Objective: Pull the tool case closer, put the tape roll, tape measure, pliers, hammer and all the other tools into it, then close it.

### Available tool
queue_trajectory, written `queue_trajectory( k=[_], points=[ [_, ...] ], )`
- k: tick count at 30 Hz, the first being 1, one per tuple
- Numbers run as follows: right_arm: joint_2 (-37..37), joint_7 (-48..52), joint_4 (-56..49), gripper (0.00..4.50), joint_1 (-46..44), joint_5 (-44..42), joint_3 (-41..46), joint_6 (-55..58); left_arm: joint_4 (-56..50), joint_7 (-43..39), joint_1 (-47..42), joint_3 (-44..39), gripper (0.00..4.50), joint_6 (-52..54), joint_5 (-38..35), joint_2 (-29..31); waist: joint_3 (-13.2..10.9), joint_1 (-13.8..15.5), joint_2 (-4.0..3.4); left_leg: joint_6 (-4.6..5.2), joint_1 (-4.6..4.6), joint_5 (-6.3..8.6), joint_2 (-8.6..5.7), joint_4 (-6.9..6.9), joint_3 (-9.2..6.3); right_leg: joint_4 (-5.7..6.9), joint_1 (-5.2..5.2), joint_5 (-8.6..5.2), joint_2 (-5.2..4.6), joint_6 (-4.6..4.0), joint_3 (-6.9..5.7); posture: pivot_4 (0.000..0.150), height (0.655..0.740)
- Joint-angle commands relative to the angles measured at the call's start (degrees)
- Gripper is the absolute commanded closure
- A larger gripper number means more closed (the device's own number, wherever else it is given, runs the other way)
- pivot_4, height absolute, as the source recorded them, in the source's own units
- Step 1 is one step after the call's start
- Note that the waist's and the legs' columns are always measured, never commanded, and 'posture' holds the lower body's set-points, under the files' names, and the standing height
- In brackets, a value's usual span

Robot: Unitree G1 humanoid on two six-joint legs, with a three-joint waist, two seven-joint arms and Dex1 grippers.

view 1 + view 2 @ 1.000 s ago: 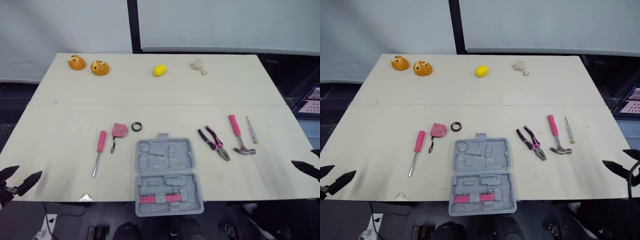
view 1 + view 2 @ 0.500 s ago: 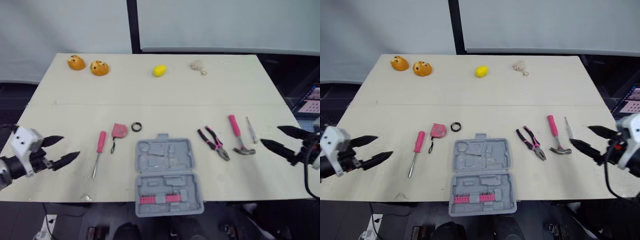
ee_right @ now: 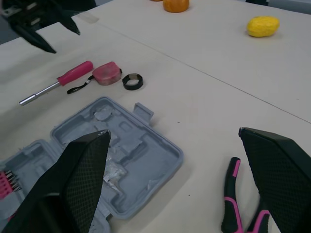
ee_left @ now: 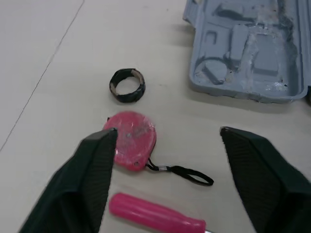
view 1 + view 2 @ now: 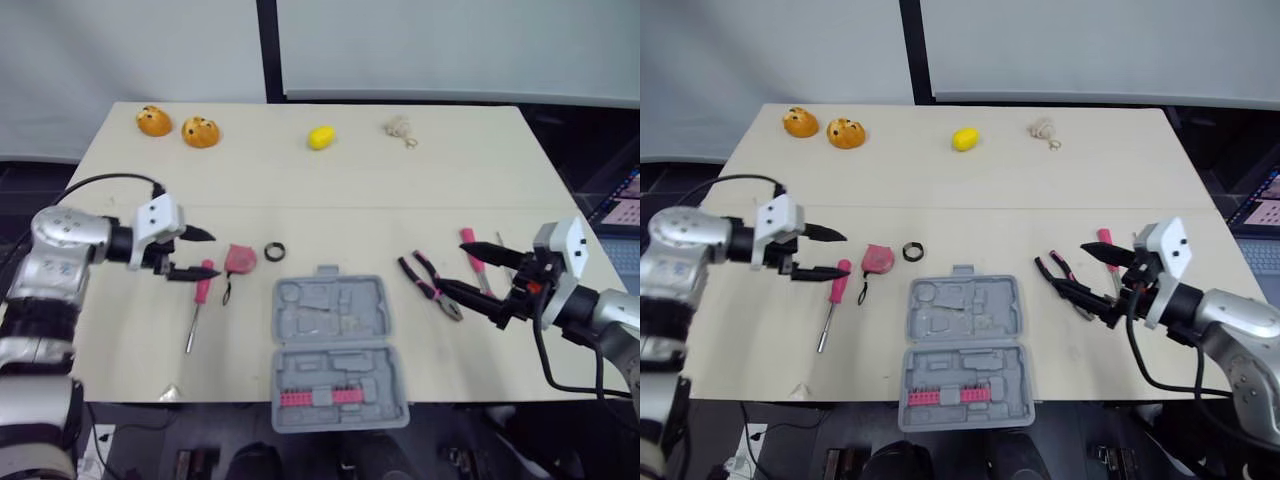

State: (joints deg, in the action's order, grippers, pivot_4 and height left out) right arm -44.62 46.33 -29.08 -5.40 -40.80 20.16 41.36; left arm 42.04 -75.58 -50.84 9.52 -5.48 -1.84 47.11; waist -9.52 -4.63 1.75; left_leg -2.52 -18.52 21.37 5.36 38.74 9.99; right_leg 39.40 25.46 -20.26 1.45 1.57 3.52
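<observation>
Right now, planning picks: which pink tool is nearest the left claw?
The pink-handled screwdriver; its handle lies beside the left claw, the pink tape measure farther.

Table [image 5: 330, 190], open tool case [image 5: 335, 345], pliers [image 5: 420, 280], tape measure [image 5: 240, 259], tape roll [image 5: 275, 251], screwdriver [image 5: 199, 300]

From the head, we are looking forward and down over the whole table [image 5: 300, 180], both eye views sharing nearly the same scene from side-by-side positions, the open tool case [image 5: 335, 345] lying at the near edge. On the left wrist, we are peering down at close range along the left gripper [image 4: 167, 133] onto the tape measure [image 4: 131, 145], tape roll [image 4: 127, 85] and one half of the case. On the right wrist, we are looking low across the table along the right gripper [image 3: 172, 132], over the case toward the left gripper. All views are sharing the case, tape measure and tape roll.
</observation>
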Motion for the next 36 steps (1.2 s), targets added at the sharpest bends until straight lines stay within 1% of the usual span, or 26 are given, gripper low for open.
queue_trajectory(
  k=[1, 4, 7, 11, 14, 16, 21, 25, 29, 35, 36],
  points=[
    [0.32, -1.02, -2.50, 0.00, -0.26, 0.27, -1.22, -1.53, 11.05, 2.08, -6.75, 4.22, 1.77, -8.24, 7.17, -3.14, 0.00, -0.22, 0.00, 0.00, 0.02, 0.00, -0.02, 0.03, 0.01, 0.04, 0.00, 0.00, 0.00, 0.00, 0.05, 0.150, 0.7400],
    [0.79, -1.57, -3.12, 0.00, 0.00, 0.84, -2.40, -2.47, 19.36, 5.11, -12.48, 7.23, 1.77, -12.71, 11.91, -7.28, 0.00, -0.12, 0.01, 0.01, 0.01, 0.00, 0.02, 0.08, 0.00, 0.09, 0.00, 0.00, 0.00, 0.00, 0.08, 0.150, 0.7400],
    [1.13, -2.23, -3.70, 0.00, 0.65, 1.31, -2.97, -3.40, 25.35, 9.76, -16.44, 9.19, 1.77, -14.77, 15.93, -10.81, -0.01, -0.09, 0.03, 0.02, -0.01, 0.01, 0.06, 0.06, -0.01, 0.07, 0.03, 0.00, 0.00, 0.00, 0.08, 0.150, 0.7400],
    [1.55, -3.19, -4.93, 0.00, 2.04, 1.17, -2.66, -3.88, 29.82, 14.44, -19.15, 10.91, 1.77, -16.06, 19.80, -14.12, -0.02, -0.11, 0.03, 0.02, -0.01, 0.01, 0.07, 0.04, -0.01, 0.08, 0.05, 0.00, 0.00, 0.00, 0.08, 0.150, 0.7400],
    [1.77, -4.11, -6.36, 0.00, 4.20, 1.18, -1.83, -4.20, 32.45, 19.45, -20.46, 13.05, 1.77, -15.55, 23.66, -17.21, -0.02, 0.09, 0.03, 0.02, -0.01, 0.01, 0.08, 0.10, -0.01, 0.11, 0.05, 0.00, 0.00, 0.00, 0.07, 0.150, 0.7400],
    [1.92, -4.97, -7.32, 0.00, 5.16, 1.00, -1.38, -4.16, 33.65, 22.62, -20.54, 14.48, 1.77, -15.42, 26.19, -18.49, -0.02, 0.11, 0.03, 0.02, -0.01, 0.01, 0.07, 0.10, -0.01, 0.13, 0.05, 0.00, 0.00, 0.00, 0.08, 0.150, 0.7400],
    [2.07, -6.47, -9.15, 0.00, 6.62, 0.52, -0.68, -3.86, 35.15, 27.46, -20.44, 16.24, 1.77, -15.31, 30.03, -20.69, -0.02, -0.05, 0.04, 0.02, 0.01, 0.01, 0.08, 0.09, 0.00, 0.17, 0.05, 0.00, 0.01, 0.00, 0.09, 0.150, 0.7400],
    [1.94, -7.39, -10.47, 0.00, 7.60, -0.08, -0.08, -3.50, 35.80, 30.49, -20.33, 17.47, 1.77, -15.05, 32.74, -22.45, -0.01, 0.43, 0.05, 0.02, 0.02, 0.01, 0.05, 0.11, 0.01, 0.17, 0.04, 0.00, 0.00, 0.00, 0.09, 0.150, 0.7400],
    [1.94, -8.06, -11.33, 0.00, 8.22, -0.52, 0.38, -3.13, 36.19, 32.43, -20.24, 17.41, 1.77, -14.09, 34.08, -24.11, 0.00, 1.38, 0.06, 0.02, 0.06, 0.01, 0.03, 0.16, 0.01, 0.22, 0.01, 0.00, -0.01, 0.00, 0.10, 0.150, 0.7400],
    [1.99, -9.63, -12.37, 0.00, 8.80, -1.76, 1.17, -2.68, 36.50, 34.33, -19.57, 18.08, 1.77, -13.38, 35.96, -25.46, 0.03, 1.96, 0.08, 0.02, 0.09, 0.01, 0.00, 0.23, 0.03, 0.28, -0.02, 0.00, -0.03, 0.00, 0.12, 0.150, 0.7400],
    [1.96, -9.79, -12.53, 0.00, 9.05, -1.87, 1.36, -2.67, 36.50, 34.33, -19.50, 18.11, 2.04, -13.42, 36.04, -25.52, 0.04, 2.01, 0.08, 0.02, 0.10, 0.01, -0.01, 0.23, 0.03, 0.29, -0.03, 0.00, -0.03, 0.00, 0.12, 0.150, 0.7400]
  ],
)
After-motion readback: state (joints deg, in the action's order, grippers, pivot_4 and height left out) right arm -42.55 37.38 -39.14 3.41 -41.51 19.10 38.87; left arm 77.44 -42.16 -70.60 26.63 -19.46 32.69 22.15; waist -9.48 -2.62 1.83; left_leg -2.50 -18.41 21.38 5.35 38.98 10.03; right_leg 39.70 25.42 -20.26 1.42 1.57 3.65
